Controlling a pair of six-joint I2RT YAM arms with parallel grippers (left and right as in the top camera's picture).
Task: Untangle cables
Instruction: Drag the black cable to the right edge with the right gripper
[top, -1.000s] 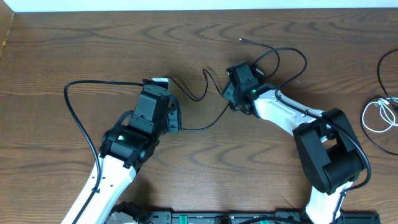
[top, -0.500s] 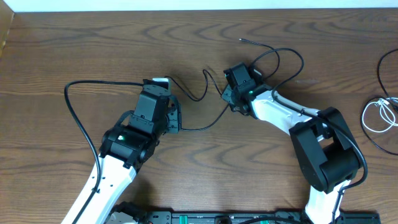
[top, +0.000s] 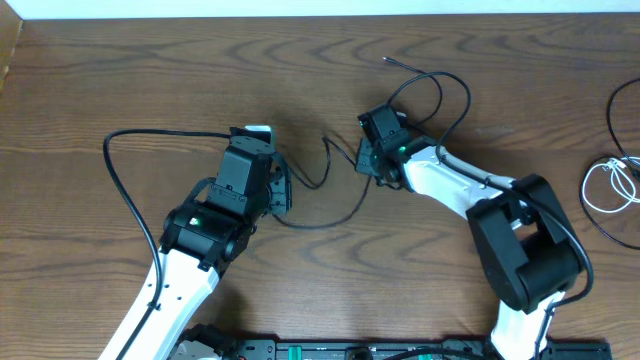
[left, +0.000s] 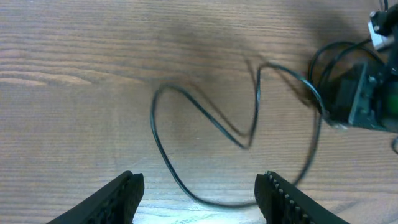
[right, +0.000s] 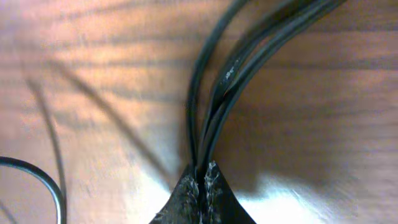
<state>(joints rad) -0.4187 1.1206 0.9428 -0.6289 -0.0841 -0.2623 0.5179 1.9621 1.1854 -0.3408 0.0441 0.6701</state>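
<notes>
A thin black cable (top: 330, 218) lies in loose bends on the wooden table between my two grippers. My right gripper (top: 364, 160) is shut on it. In the right wrist view the fingertips (right: 203, 174) meet around the black strands (right: 229, 73) that rise away from them. The cable's loop and free tip (top: 386, 61) lie behind that gripper. My left gripper (top: 280, 190) stands open and well above the table. A curve of the cable (left: 249, 143) passes well below its fingers (left: 200, 183) without touching them. A white cable (top: 608, 185) lies coiled at the far right.
The right gripper (left: 364, 99) shows at the right edge of the left wrist view. A thicker black cord (top: 110, 160) loops out to the left of the left arm. Another black cable (top: 612, 110) curves at the table's right edge above the white coil.
My right gripper has closed on the black cable and shifted slightly toward the front. The slack between the grippers has sagged toward the front, and the loop behind has moved left. The left arm has not moved.
</notes>
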